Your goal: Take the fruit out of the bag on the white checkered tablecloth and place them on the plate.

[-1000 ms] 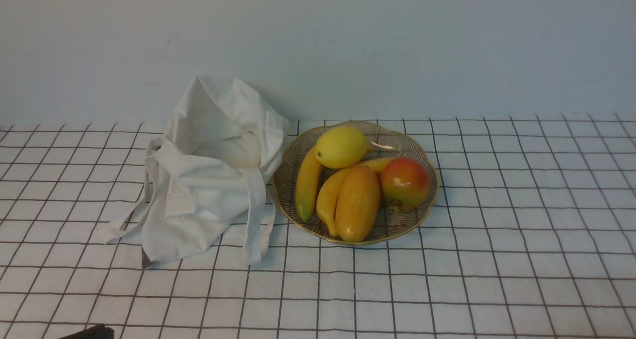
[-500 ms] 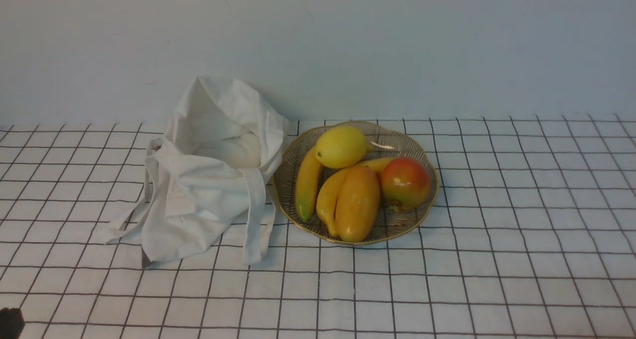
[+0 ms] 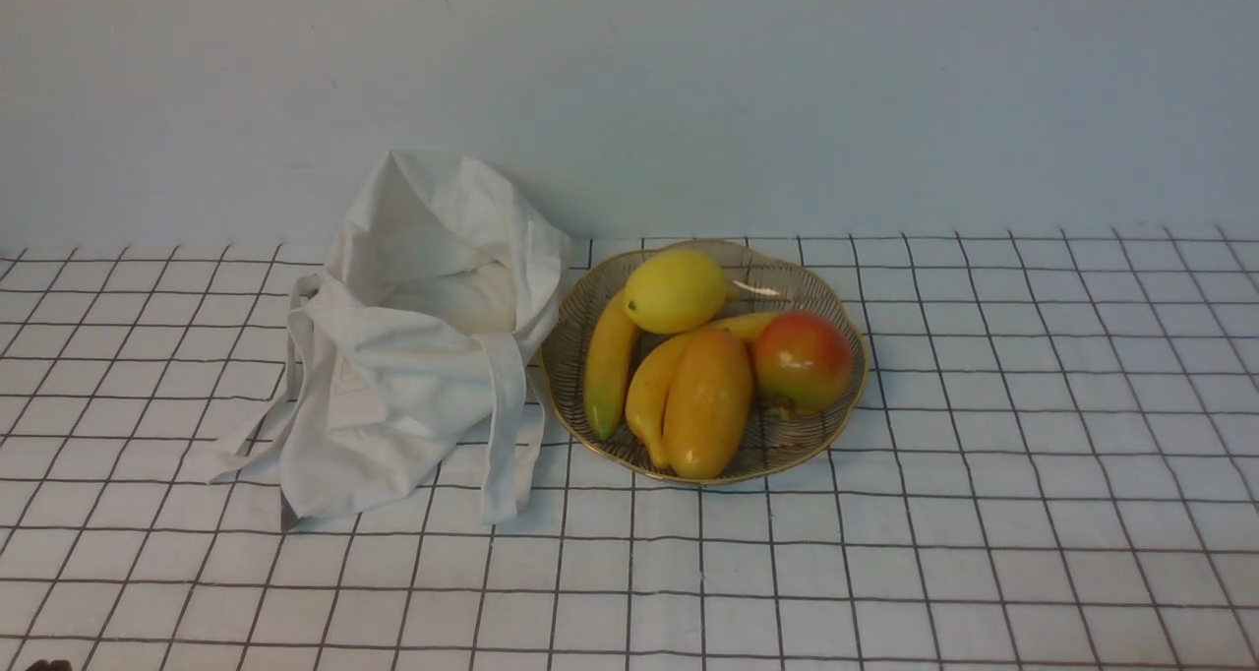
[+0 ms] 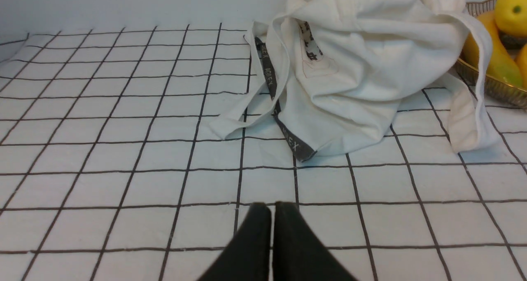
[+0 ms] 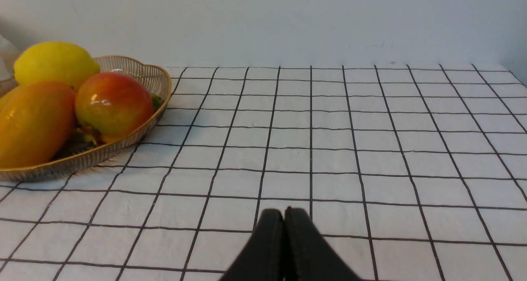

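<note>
Off-white cloth and orange-yellow skin, from the front. Nearly gone from the near left corner since a second ago: the dark left arm, now a sliver at the frame edge. Slumped and untouched, the bag. Already lying in the plate: the mango, against the bananas, beside the red-green fruit, nearer than the lemon. Judged finished, then, with only a retreat left.

From the left wrist: left jaws pressed together, gripping nothing, low over the white checkered tablecloth. Ahead of them, well apart, the bag with handles trailing.

From the right wrist: right jaws likewise closed and empty. Far ahead and off to one side, the mango in the plate. Flat counter under faintly wrinkled cloth; behind, a plain pale wall.
</note>
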